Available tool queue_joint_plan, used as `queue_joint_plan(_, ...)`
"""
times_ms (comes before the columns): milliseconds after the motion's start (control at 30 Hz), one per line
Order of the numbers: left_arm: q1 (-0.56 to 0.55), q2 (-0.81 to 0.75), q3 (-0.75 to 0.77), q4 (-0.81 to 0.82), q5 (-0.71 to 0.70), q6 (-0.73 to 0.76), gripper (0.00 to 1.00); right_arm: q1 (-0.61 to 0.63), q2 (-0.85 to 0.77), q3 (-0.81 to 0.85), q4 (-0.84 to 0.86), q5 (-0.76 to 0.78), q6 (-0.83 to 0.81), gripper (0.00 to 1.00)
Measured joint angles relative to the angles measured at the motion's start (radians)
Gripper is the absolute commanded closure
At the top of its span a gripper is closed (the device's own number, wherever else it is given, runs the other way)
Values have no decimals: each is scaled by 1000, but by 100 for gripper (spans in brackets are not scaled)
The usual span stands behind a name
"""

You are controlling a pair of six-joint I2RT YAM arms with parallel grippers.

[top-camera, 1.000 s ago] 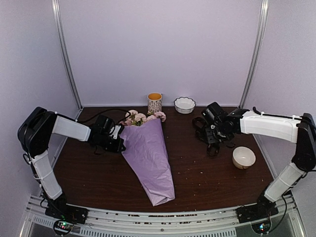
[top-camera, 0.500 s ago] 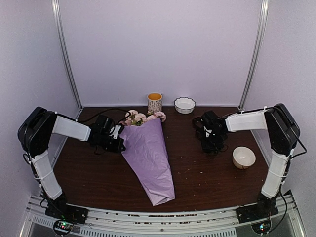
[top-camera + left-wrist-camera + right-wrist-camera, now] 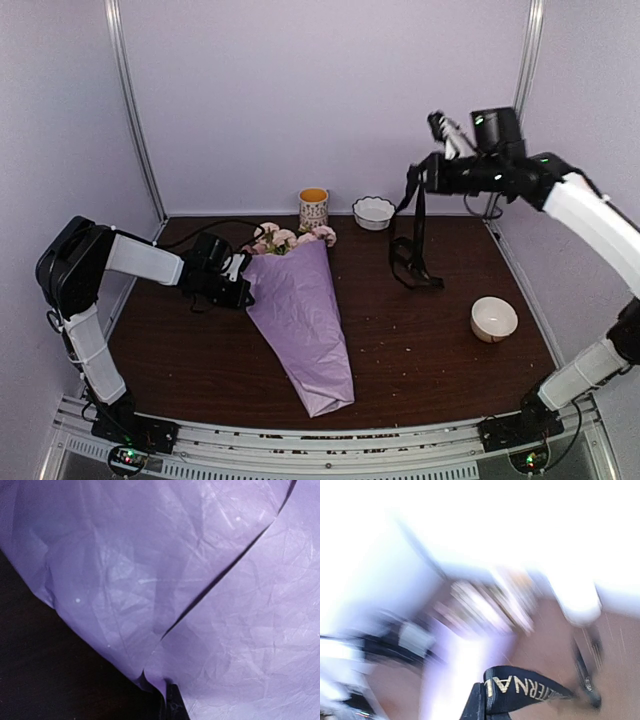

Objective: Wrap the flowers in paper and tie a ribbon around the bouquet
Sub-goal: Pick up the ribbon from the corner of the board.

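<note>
Clamping shut: ribbon (image 3: 520, 689) right, paper (image 3: 300, 310) left.

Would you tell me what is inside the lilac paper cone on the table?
Pale pink flowers poke out of the far, wide end of the paper. Their stems are covered by the wrap, so they cannot be seen.

Patterned cup (image 3: 313, 209), scalloped bowl (image 3: 374, 212) beside it, cream bowl (image 3: 494, 319), dark table (image 3: 420, 365).
</note>
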Motion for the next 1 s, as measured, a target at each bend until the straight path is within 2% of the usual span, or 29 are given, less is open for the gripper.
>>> queue_joint_plan(100,0,0,2,-4,0,0,100,72,-238,111,160,-155,-18,100)
queue_joint_plan(167,0,0,2,-5,1,0,100,128,-375,125,272,-247,-15,100)
queue_joint_plan(267,0,0,2,-5,1,0,100,146,-525,99,411,-316,14,100)
queue_joint_plan(400,0,0,2,-5,1,1,100,147,-588,16,504,-348,51,100)
queue_joint_plan(533,0,0,2,-5,-1,3,100,147,-514,-52,441,-330,59,100)
queue_joint_plan(700,0,0,2,-5,-2,4,100,146,-392,-50,283,-232,34,100)
queue_joint_plan(833,0,0,2,-6,-2,5,100,125,-353,18,112,-20,7,100)
queue_joint_plan(900,0,0,2,-6,-2,5,100,79,-356,60,49,109,14,100)
queue_joint_plan(1000,0,0,2,-6,-2,5,100,-63,-379,104,-8,297,36,100)
